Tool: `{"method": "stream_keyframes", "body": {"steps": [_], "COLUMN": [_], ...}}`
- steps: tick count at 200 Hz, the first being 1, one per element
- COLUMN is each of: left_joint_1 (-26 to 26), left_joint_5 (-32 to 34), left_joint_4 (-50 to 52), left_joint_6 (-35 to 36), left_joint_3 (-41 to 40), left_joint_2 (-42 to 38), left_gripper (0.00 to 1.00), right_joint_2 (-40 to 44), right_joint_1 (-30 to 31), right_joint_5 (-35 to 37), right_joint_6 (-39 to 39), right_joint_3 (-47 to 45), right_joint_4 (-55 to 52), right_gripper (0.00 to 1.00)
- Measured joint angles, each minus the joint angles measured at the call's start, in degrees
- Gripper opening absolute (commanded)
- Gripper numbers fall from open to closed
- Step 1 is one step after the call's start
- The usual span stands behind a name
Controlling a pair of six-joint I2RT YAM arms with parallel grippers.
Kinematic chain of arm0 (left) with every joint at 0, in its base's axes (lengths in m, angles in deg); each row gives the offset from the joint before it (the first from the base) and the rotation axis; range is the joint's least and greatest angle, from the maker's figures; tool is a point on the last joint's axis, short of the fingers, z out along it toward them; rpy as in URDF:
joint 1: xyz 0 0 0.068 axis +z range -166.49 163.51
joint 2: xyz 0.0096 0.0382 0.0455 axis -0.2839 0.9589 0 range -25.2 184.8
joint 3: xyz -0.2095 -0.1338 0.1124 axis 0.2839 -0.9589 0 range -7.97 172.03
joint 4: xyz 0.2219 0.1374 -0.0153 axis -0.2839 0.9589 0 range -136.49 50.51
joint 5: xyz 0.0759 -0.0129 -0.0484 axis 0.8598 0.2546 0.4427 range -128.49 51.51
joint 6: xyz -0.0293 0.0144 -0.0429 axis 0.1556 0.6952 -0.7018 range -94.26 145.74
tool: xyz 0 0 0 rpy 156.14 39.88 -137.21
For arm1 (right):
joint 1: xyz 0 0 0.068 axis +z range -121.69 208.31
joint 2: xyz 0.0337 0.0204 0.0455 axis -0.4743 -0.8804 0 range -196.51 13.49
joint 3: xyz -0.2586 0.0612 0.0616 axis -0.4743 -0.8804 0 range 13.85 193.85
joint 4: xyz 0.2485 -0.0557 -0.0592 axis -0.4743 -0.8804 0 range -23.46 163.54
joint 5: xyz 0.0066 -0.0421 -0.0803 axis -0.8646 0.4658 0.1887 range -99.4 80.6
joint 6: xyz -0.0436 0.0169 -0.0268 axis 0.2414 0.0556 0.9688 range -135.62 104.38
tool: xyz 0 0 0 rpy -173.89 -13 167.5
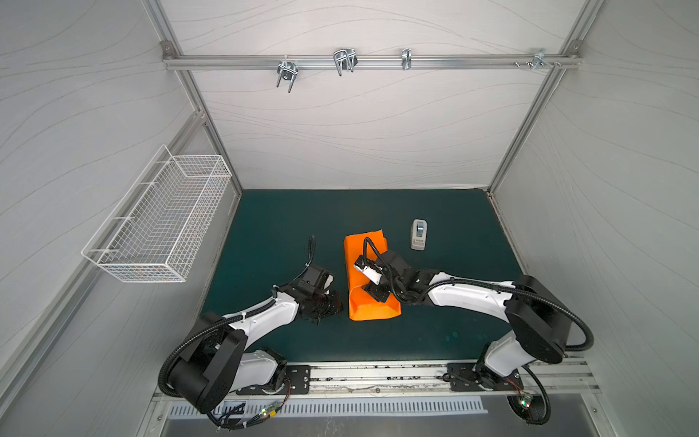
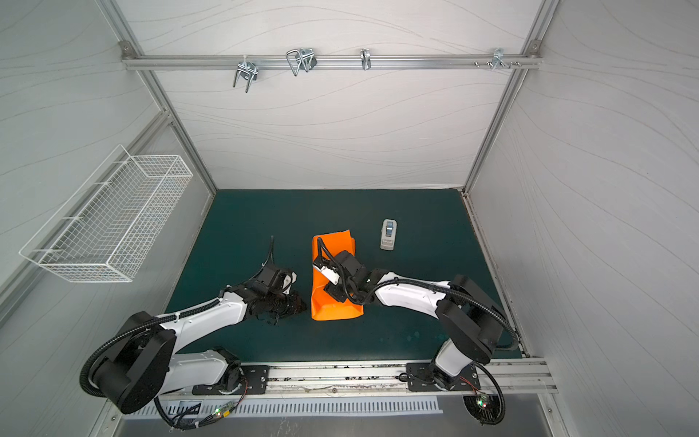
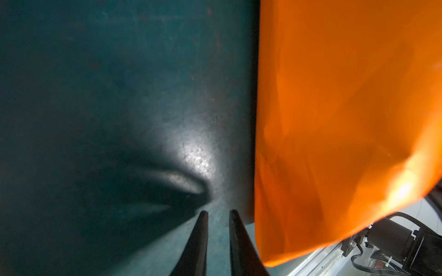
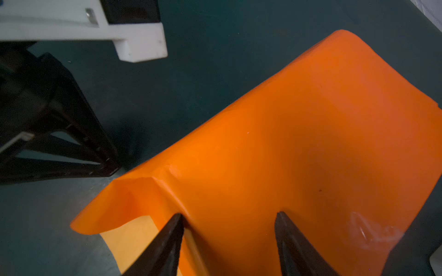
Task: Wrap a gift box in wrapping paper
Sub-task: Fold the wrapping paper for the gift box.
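Observation:
The orange wrapping paper [image 1: 355, 287] [image 2: 321, 302] lies folded into a long bundle mid-mat. The gift box is hidden, no dark surface shows. My right gripper [image 1: 378, 293] [image 2: 336, 293] is over the bundle's near half. In the right wrist view it [image 4: 228, 215] stands open with both fingertips resting on the paper [image 4: 311, 119], one at a raised crease. My left gripper [image 1: 338, 306] [image 2: 302, 304] sits low on the mat just left of the bundle. In the left wrist view its [image 3: 217, 212] jaws stand a narrow gap apart, holding nothing, beside the paper [image 3: 334, 119].
A white-grey tape dispenser [image 1: 418, 234] [image 2: 389, 234] stands on the green mat [image 1: 283, 227] behind and right of the bundle. A white wire basket [image 1: 159, 219] [image 2: 109, 215] hangs on the left wall. Metal hooks hang on the rear rail.

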Motion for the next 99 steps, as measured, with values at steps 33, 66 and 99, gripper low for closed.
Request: {"method": "stream_keyframes", "body": {"steps": [33, 66, 99], "left_joint_1": [0.0, -0.13, -0.28], "left_joint_5": [-2.25, -4.33, -4.59], "left_joint_4": [-2.14, -4.63, -6.1], "left_joint_6": [-0.55, -1.03, -1.62], "left_joint_3": [0.0, 0.04, 0.55], "left_joint_2": [-0.02, 0.42, 2.54], "left_gripper": [0.21, 0.21, 0.21], "right_joint_2": [0.0, 0.0, 0.0], "right_joint_1": [0.37, 0.48, 0.59], "right_joint_5": [0.7, 1.2, 1.49], "right_joint_6": [0.0, -0.04, -0.04], "right_joint_3": [-0.2, -0.31, -0.59], "right_joint_4": [0.35, 0.48, 0.94], "right_gripper": [0.63, 0.63, 0.63]}}
